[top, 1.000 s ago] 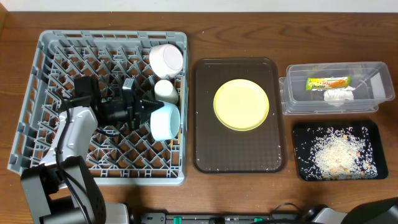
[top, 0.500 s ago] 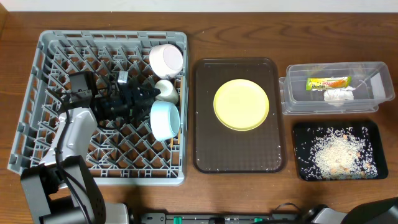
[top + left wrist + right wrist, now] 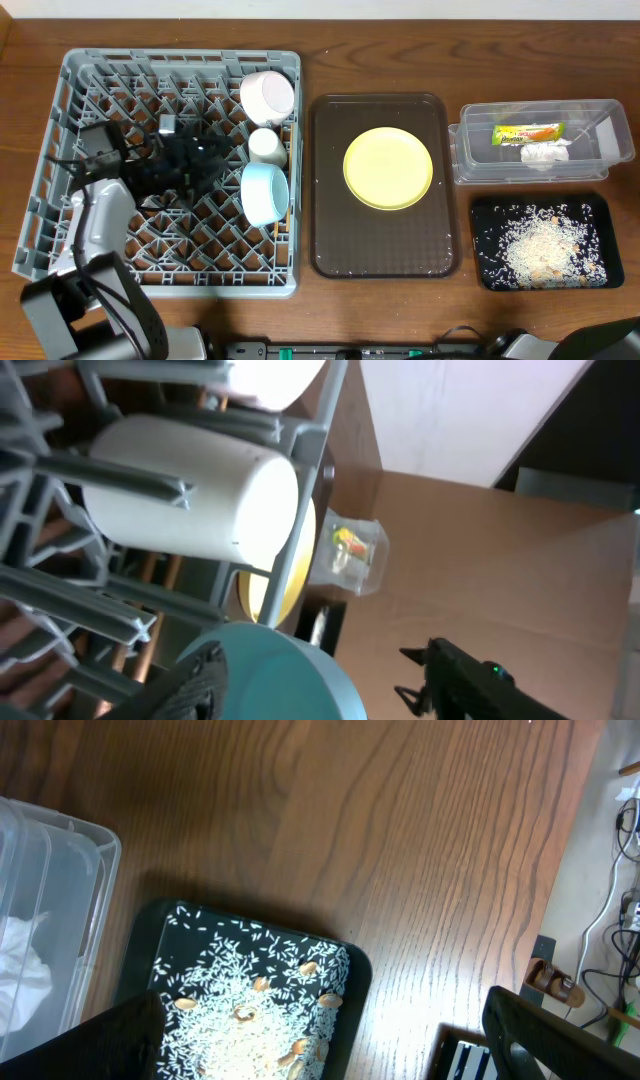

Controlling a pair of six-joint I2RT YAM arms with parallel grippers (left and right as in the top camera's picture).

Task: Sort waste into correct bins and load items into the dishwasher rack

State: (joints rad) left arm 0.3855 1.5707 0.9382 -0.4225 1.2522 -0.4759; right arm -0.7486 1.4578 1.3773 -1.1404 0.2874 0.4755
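Left hand (image 3: 222, 160) released above the dishwasher rack (image 3: 60, 200).
Its fingers are spread just short of the light blue bowl (image 3: 264, 192), cup (image 3: 266, 144) and white bowl (image 3: 267, 94) along the rack's right edge. Beside the rack, a yellow plate (image 3: 388, 168) lies on a brown tray (image 3: 380, 250). Farthest from the rack, a clear tub (image 3: 480, 170) holds the wrapper (image 3: 528, 133) and tissue (image 3: 544, 154), and the right hand (image 3: 320, 1020) hangs unclenched to the right of the rice (image 3: 540, 245) in the black tray (image 3: 485, 275).

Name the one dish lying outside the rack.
The yellow plate, on the brown tray; the white bowl, cup and blue bowl sit in the rack.
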